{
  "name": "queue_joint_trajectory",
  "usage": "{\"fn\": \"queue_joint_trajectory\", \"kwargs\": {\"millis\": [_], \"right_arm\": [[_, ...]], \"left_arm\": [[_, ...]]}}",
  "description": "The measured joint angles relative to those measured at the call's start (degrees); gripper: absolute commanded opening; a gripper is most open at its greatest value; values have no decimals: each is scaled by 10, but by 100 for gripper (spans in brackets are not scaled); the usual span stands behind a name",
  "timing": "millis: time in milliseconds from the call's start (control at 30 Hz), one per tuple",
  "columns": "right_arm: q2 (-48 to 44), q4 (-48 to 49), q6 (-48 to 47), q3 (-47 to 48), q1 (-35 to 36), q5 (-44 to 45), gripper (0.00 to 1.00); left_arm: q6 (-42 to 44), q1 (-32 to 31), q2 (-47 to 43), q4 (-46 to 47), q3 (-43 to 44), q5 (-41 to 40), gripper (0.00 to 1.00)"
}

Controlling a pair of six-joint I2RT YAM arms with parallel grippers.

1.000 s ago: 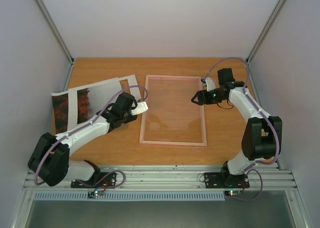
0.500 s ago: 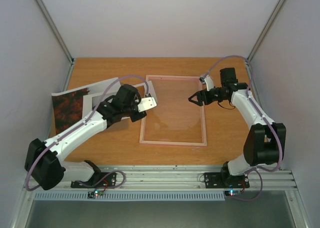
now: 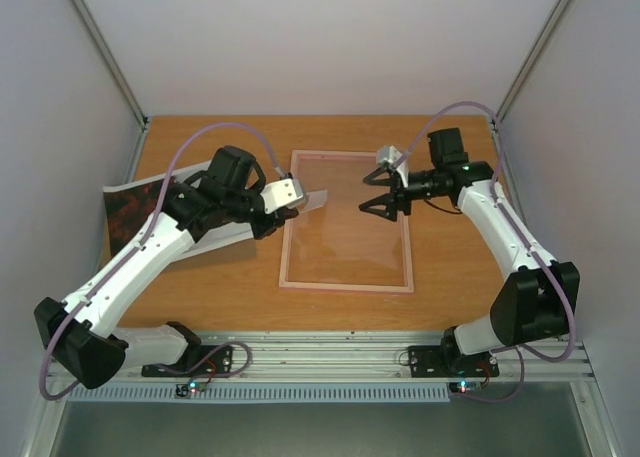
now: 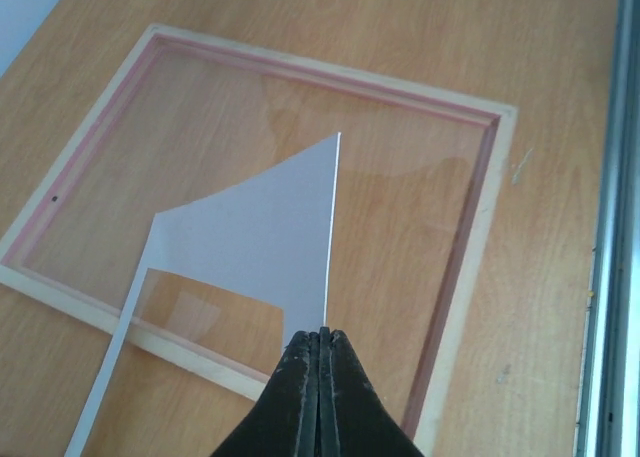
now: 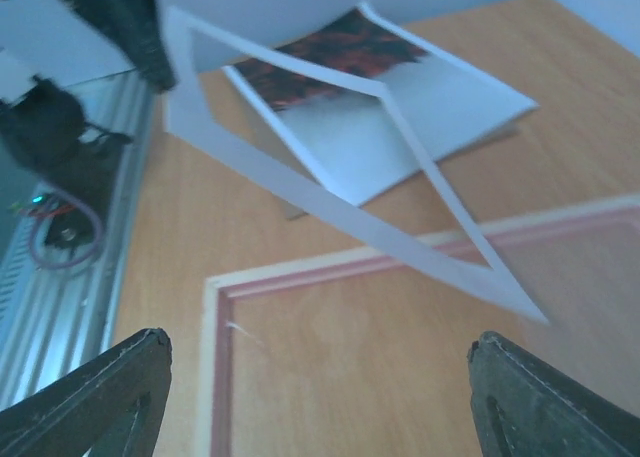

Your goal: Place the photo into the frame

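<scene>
The photo (image 3: 128, 207), red-orange trees under grey, lies flat on the table at the left; the right wrist view shows the photo (image 5: 420, 117) beyond the frame. The frame (image 3: 345, 282) lies in the middle, its pink rim (image 4: 470, 267) around a clear pane. My left gripper (image 3: 290, 192) is shut on a white cut-out mat border (image 4: 260, 237), not the photo, held tilted over the frame's left side. The mat border (image 5: 300, 192) hangs above the frame. My right gripper (image 3: 368, 193) stands open above the pane, nothing between its fingers (image 5: 110, 387).
An aluminium rail (image 3: 320, 357) with both arm bases runs along the near edge. Grey walls close in the table on three sides. The left arm (image 3: 150, 252) reaches diagonally over the photo's near part.
My left gripper has lifted the mat border and carried it right, over the frame's left edge. My right gripper has moved left over the pane and opened wider.
</scene>
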Motion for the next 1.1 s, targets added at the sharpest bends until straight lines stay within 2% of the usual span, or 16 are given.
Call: {"fn": "queue_joint_trajectory", "kwargs": {"millis": [167,267,333,433,467,533,600,700,767,933,967,1000,1100], "right_arm": [[0,-3,-33,-5,71,-7,83],[6,28,-22,-5,105,-3,76],[14,46,-11,-5,119,0,67],[26,68,0,-6,136,10,44],[26,76,10,-8,143,16,40],[26,86,16,-12,153,24,42],[26,95,26,-15,158,29,57],[26,111,37,-18,168,38,59],[27,121,39,-19,170,44,48],[36,134,35,-15,177,50,3],[37,134,34,-15,177,51,1],[37,132,30,-15,177,51,1],[35,116,26,-10,178,50,1]], "left_arm": [[-4,0,0,-18,17,28,1],[-4,0,3,-26,19,38,0],[-5,0,5,-30,19,41,0],[-7,0,9,-33,19,42,1],[-7,0,9,-33,19,42,0],[-11,0,10,-33,21,42,1],[-18,1,12,-33,27,42,0],[-22,1,13,-34,36,49,1],[-23,1,15,-36,42,55,0],[-23,3,22,-40,49,64,0],[-24,5,23,-42,50,64,1],[-28,7,25,-42,53,65,7],[-41,20,35,-53,74,59,43]]}}
